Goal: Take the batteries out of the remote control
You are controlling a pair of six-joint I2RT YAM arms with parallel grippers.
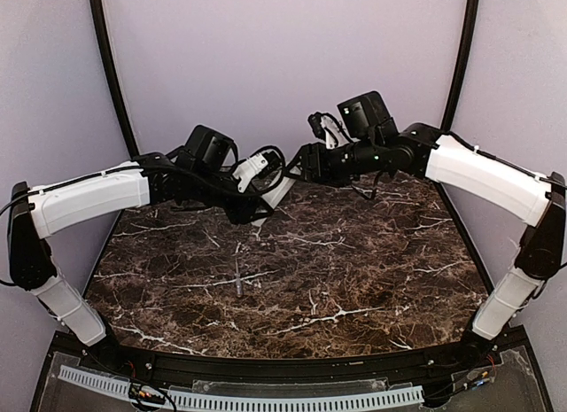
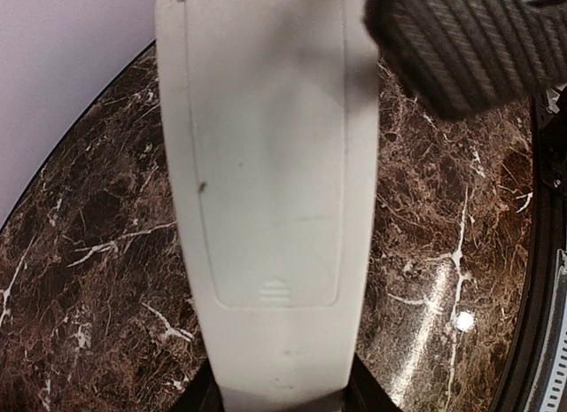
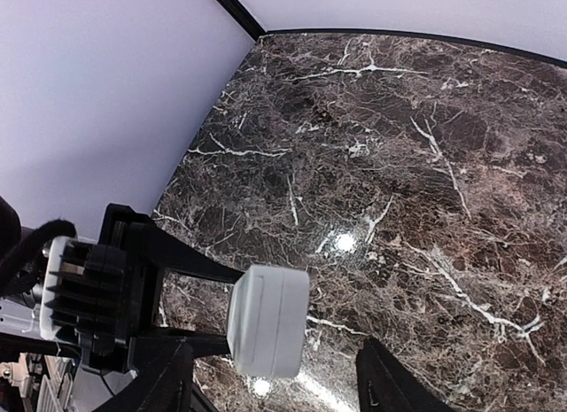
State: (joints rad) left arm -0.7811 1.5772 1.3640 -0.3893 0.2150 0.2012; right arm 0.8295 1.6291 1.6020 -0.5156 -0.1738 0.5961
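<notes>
L end effector (image 2: 283,396) grips remote control (image 2: 266,164); R end effector (image 3: 283,383) open round its end.

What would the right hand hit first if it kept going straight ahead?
The free end of the remote control, dead ahead between the right hand's spread fingers; probably close, though depth is unclear.

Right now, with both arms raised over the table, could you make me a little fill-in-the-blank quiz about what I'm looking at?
1. The fingers gripping the remote control belong to the ___ arm.
2. The battery cover on the remote's back has not been taken ___.
3. The thin grey streak on the table is reflected ___.
Missing words: left; off; light.
</notes>
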